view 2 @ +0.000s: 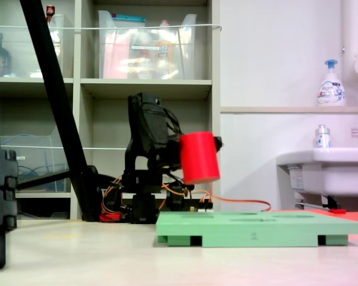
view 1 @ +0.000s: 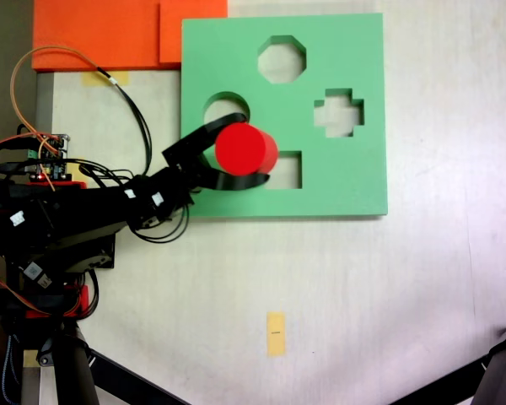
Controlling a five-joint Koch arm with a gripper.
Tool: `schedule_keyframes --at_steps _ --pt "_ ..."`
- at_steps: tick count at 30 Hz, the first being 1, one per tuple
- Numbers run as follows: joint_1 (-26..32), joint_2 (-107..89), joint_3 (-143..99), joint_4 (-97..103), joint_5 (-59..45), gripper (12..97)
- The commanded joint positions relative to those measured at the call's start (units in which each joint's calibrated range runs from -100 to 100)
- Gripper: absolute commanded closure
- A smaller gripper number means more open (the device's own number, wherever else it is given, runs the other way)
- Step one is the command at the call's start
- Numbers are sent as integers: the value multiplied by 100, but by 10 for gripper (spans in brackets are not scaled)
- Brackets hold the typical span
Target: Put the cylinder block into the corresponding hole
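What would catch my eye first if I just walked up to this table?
The bright red cylinder block, held aloft in the black claw, well above the green foam board in the side-on fixed view. From above, it hovers beside the board's circular hole, among other cutouts.

A small dark mark, perhaps "2", stands on the green foam board's (view 2: 256,229) front edge.
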Motion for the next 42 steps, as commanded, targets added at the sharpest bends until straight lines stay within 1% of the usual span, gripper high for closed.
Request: schedule_keyframes --at_steps 1,15,24,31,42 --pt "161 24 141 -16 -5 787" --pt "918 890 -118 -25 5 787" --pt "1114 1588 -98 52 44 785" --pt "1094 1882 -8 148 54 785" --pt "830 2007 351 148 34 787"
